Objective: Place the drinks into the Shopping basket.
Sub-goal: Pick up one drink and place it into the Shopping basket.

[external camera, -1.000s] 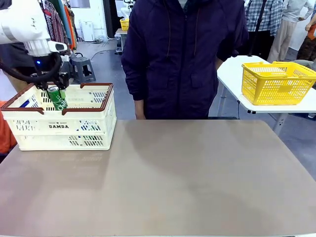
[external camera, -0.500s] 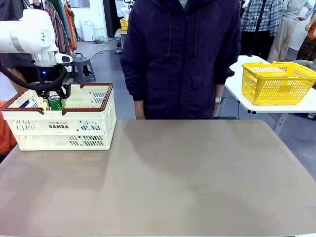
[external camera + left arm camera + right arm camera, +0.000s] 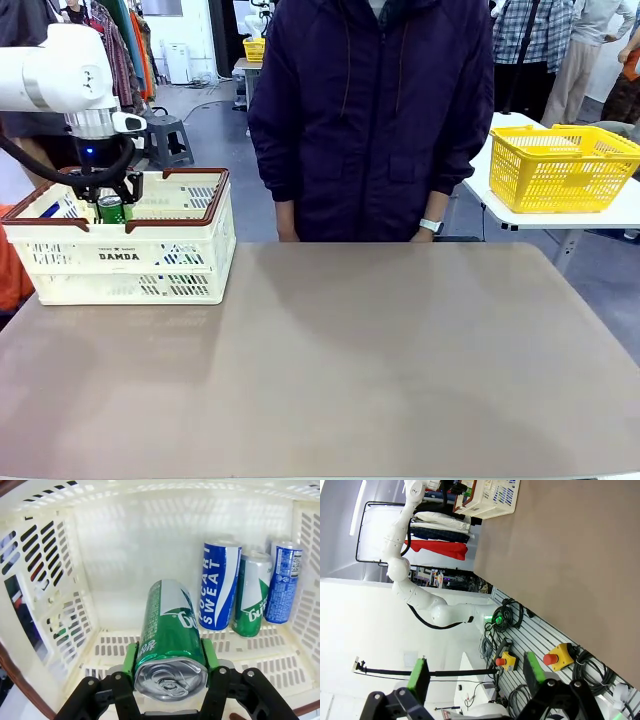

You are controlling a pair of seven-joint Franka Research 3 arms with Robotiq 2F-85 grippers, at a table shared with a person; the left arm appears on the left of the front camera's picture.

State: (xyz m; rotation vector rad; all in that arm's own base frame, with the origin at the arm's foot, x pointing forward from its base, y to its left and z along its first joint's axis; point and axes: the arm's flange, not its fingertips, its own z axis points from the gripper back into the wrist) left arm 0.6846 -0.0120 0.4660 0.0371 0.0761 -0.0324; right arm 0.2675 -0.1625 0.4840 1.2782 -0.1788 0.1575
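The cream-white Shopping basket (image 3: 130, 257) with brown rim stands at the table's far left. My left gripper (image 3: 110, 205) reaches down into it, shut on a green drink can (image 3: 110, 209). In the left wrist view the green pads of my left gripper (image 3: 170, 657) press both sides of this green can (image 3: 170, 625), which hangs above the basket's floor near a perforated wall (image 3: 130, 555). Three more cans stand in the far corner: a blue one (image 3: 217, 587), a green one (image 3: 252, 600) and another blue one (image 3: 283, 582). My right gripper (image 3: 476, 675) is open, off the table, with nothing between its fingers.
A person in a dark jacket (image 3: 370, 120) stands at the far side of the brown table (image 3: 350, 370), arms hanging. A bright yellow mesh basket (image 3: 560, 168) sits on a white table at the back right. The right wrist view catches the Shopping basket (image 3: 492, 497) far off.
My left gripper has lowered the green can deeper into the Shopping basket. The person's arm at the right has dropped to the side.
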